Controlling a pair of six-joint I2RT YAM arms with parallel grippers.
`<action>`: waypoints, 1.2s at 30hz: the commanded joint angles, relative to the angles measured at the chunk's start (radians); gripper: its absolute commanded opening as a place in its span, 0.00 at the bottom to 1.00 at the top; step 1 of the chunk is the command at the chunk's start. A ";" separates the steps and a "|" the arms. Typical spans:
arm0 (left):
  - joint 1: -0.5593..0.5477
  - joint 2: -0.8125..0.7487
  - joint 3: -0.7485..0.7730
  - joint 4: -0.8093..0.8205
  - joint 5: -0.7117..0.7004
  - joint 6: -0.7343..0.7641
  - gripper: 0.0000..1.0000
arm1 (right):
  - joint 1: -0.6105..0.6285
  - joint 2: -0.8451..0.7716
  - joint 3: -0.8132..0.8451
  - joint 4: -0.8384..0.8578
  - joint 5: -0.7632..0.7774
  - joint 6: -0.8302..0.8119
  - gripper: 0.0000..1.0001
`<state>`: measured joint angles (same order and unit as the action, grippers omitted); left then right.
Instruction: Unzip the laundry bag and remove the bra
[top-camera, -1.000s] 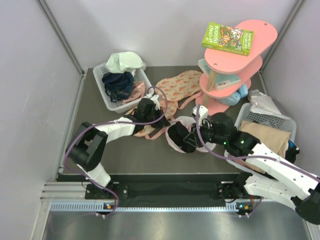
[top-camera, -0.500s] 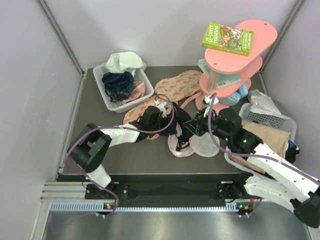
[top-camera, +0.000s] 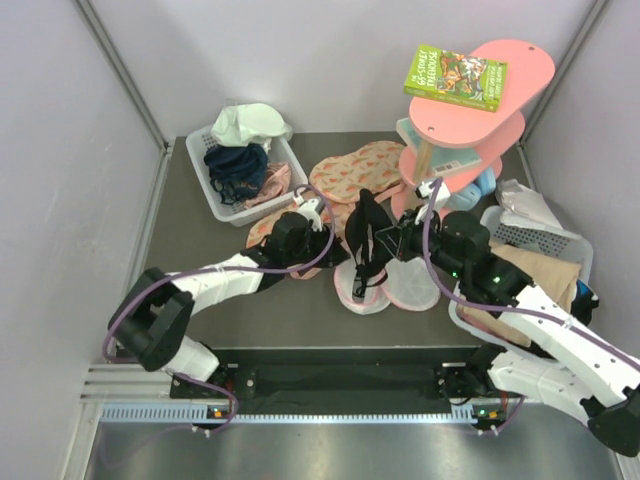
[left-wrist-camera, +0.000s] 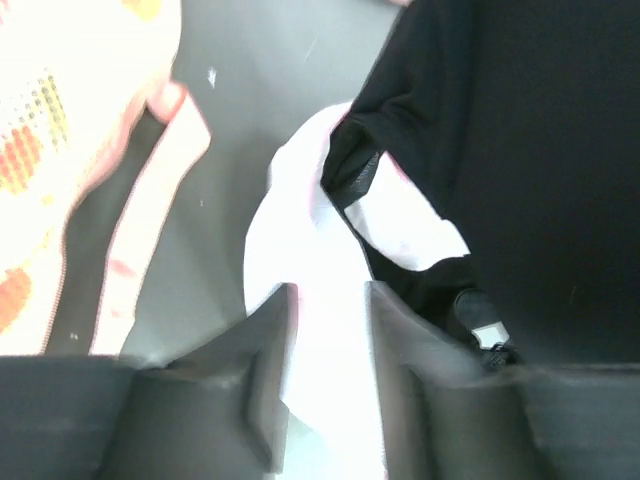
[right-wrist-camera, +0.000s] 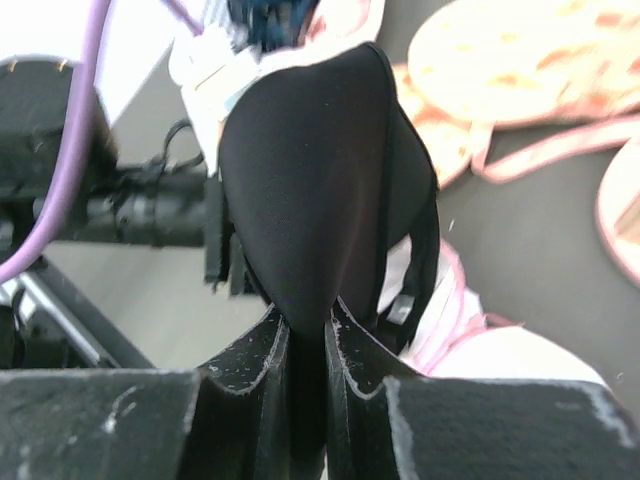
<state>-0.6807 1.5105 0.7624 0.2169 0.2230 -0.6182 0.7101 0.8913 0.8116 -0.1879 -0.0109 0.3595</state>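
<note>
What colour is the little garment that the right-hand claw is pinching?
Plain black: it is the bra, clearest in the right wrist view.

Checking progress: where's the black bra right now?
Top view, mid-table: the bra hangs pinched in the right hand, above the open laundry bag.

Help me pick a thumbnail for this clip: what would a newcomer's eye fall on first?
The black bra, held up mid-table in the pinch of the right gripper, stands out most against the opened white-and-pink laundry bag lying under it. Next comes the pink tiered shelf at the back right, with a bright green book on its top level.
</note>
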 joint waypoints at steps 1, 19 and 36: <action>0.004 -0.116 -0.003 -0.013 -0.034 0.031 0.55 | -0.009 -0.025 0.123 0.021 0.066 -0.045 0.00; 0.007 -0.527 -0.011 -0.133 -0.071 0.164 0.99 | -0.014 -0.008 0.227 0.042 -0.026 -0.123 0.00; 0.007 -0.377 0.175 0.142 0.136 -0.152 0.99 | 0.045 0.064 0.164 0.047 -0.127 -0.145 0.00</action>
<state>-0.6750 1.1110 0.9218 0.1947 0.2924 -0.6636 0.7341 0.9558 0.9813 -0.1837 -0.1272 0.2333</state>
